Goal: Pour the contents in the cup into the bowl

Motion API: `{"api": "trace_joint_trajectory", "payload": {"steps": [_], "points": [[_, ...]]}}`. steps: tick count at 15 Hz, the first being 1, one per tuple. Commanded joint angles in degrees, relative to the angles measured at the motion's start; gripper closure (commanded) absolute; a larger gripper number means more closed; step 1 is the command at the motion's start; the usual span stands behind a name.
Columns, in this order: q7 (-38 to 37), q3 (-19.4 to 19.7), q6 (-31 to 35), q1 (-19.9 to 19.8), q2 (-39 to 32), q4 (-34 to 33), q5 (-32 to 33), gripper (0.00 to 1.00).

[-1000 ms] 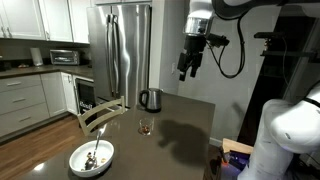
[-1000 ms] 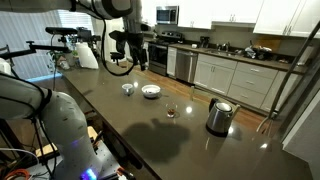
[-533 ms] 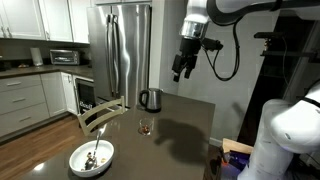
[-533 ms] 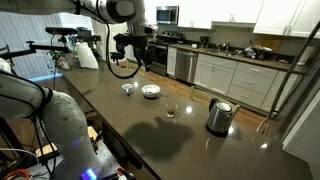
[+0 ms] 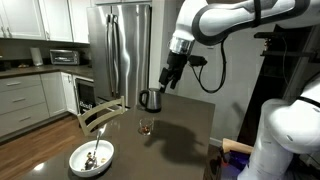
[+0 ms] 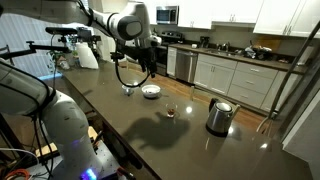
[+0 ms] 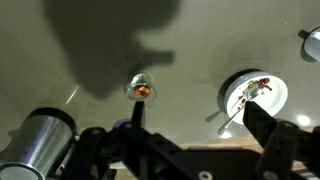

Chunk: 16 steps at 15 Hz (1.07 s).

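On the dark counter [image 5: 180,125] in an exterior view, far left: a wide white bowl [image 5: 91,157] with a metal spoon [image 5: 93,151] resting in it

Further right, well apart from the bowl: the small glass cup [image 5: 146,127], upright

Just behind the cup and a touch right: a shiny steel kettle [image 5: 150,99] with a black handle

Above the kettle, up in the air: the claw [image 5: 164,85], spread wide, empty, touching nothing

From the wrist, same order reversed: kettle lower left, cup in the middle with orange and red bits [image 7: 143,90] in its bottom, bowl and spoon on the right, claw gaping along the bottom edge
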<state>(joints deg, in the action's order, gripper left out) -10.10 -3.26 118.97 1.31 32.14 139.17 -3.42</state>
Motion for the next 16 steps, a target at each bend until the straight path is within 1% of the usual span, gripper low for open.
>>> {"api": "trace_joint_trajectory", "payload": {"steps": [1,6,10,13,16], "points": [[3.7,0.6,6.2,1.5,-3.0,2.2,-2.1,0.00],[4.5,0.3,13.9,2.4,-4.1,6.8,-2.0,0.00],[4.7,1.1,20.3,2.4,-2.5,12.1,-2.5,0.00],[4.2,1.9,21.6,1.3,-0.9,15.2,-1.7,0.00],[3.0,2.6,22.9,-0.9,0.2,17.4,-0.3,0.00]]}}
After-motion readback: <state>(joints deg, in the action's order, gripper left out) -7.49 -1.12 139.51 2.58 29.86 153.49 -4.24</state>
